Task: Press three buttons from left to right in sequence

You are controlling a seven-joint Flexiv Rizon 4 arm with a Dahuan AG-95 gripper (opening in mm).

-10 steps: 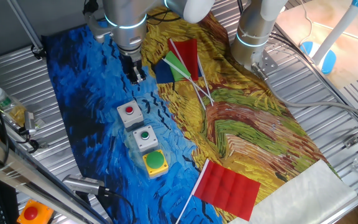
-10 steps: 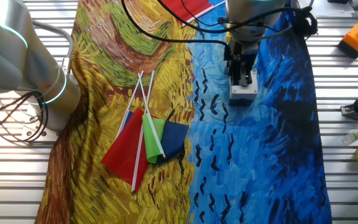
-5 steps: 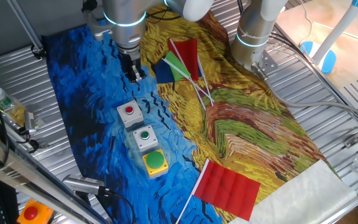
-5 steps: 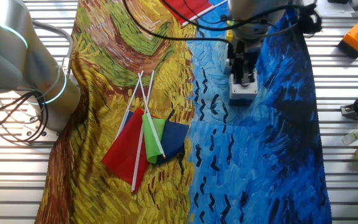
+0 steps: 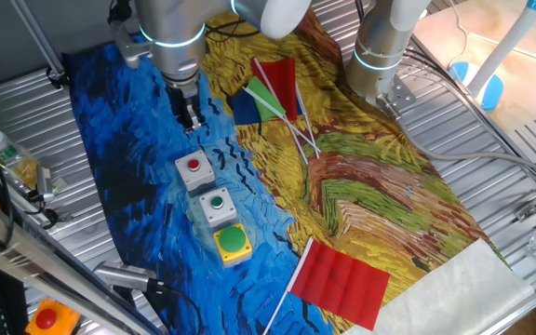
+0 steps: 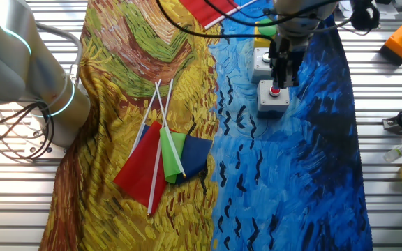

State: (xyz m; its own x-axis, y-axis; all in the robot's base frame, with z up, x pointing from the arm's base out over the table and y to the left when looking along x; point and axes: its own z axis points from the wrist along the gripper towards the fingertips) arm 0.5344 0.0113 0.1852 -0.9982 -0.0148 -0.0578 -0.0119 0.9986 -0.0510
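— Where is the end effector (image 5: 191, 120)?
— Above the painted cloth (image 5: 361, 205) on the table (image 5: 491, 140), hanging just beyond the red button (image 5: 193, 166); whether its fingers are apart or together cannot be told.
— And the buttons?
— In a row on the blue part: red button, green button (image 5: 218, 201), then the dome (image 5: 234, 240), untouched.

Cloth (image 5: 361, 195): we see swirling blue and yellow paint strokes
Button boxes: we see grey with red (image 5: 194, 168), grey with green (image 5: 217, 205), yellow with green dome (image 5: 233, 243)
Flag (image 5: 342, 282): we see red
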